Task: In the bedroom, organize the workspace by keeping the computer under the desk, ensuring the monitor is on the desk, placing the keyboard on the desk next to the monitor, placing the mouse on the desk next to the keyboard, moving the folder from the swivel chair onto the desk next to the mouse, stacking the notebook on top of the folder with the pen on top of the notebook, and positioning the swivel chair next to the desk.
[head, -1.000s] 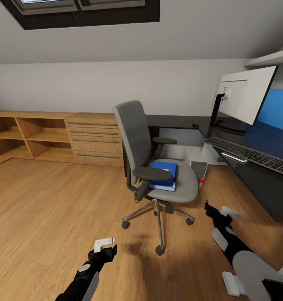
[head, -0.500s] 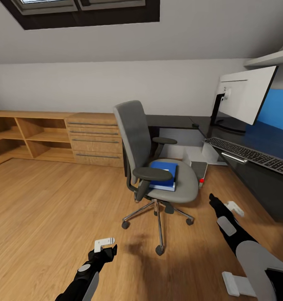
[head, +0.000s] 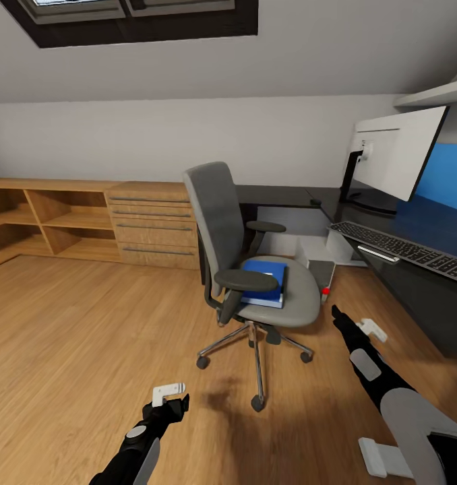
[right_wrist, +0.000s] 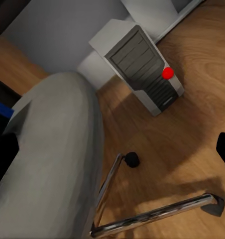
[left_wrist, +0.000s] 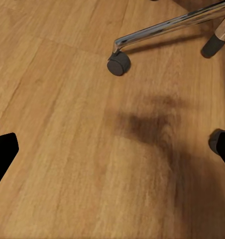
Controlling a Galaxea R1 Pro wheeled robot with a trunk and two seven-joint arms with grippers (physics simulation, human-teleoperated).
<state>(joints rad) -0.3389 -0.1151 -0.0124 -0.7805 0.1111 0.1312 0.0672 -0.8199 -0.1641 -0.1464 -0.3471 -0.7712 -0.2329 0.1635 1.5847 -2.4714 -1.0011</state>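
Note:
The grey swivel chair (head: 218, 215) stands mid-room with the blue folder (head: 267, 279) flat on its seat (right_wrist: 48, 149). To its right runs the black desk (head: 431, 225), bearing the monitor (head: 398, 158) and the keyboard (head: 404, 249). The grey computer (head: 319, 264) (right_wrist: 142, 69) sits on the floor beneath it. My right gripper (head: 353, 322) (right_wrist: 112, 152) hangs open just right of the seat, at about its height. Low in front of the chair's star base, my left gripper (head: 170, 397) (left_wrist: 112, 154) is open over bare floor. I cannot make out the mouse, notebook or pen.
Oak shelving (head: 46, 219) and a low oak chest (head: 154, 222) line the back wall at left. Wood floor (head: 87, 323) spreads wide to the chair's left. The chair's chrome legs and castors (left_wrist: 117, 63) lie close to my left gripper. A wall shelf (head: 434, 94) hangs above the monitor.
My right gripper has risen and moved forward a little, closer to the chair seat. The left arm and the chair have not moved.

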